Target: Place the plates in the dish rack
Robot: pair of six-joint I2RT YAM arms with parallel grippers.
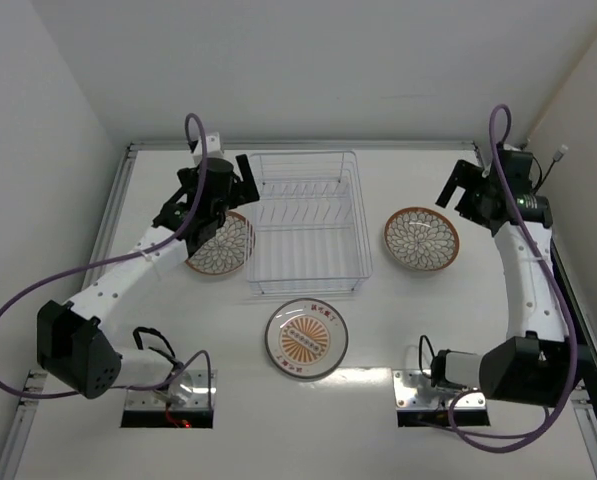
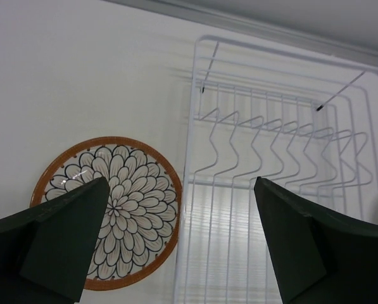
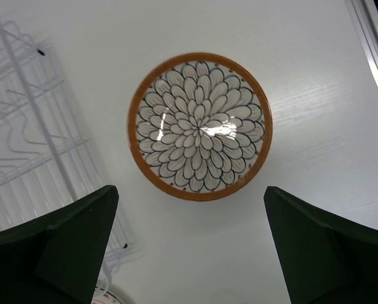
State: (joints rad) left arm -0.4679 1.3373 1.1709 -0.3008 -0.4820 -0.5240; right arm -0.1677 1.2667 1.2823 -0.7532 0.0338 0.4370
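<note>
Top external view: wire dish rack [image 1: 305, 222] mid-table, left petal plate [image 1: 228, 252] beside it, perhaps touching, right petal plate [image 1: 421, 239] apart, sunburst plate [image 1: 307, 338] nearer the bases; left gripper [image 2: 181, 183] and right gripper [image 3: 190, 190] hover, fingers spread, holding nothing.

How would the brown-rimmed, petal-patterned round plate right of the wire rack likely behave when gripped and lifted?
The brown-rimmed petal plate looks rigid and probably ceramic, so likely breakable if dropped. Its centre shows glare, suggesting a slippery glaze. It lies flat on the white table, so its low rim probably gives the open right gripper little purchase.
</note>
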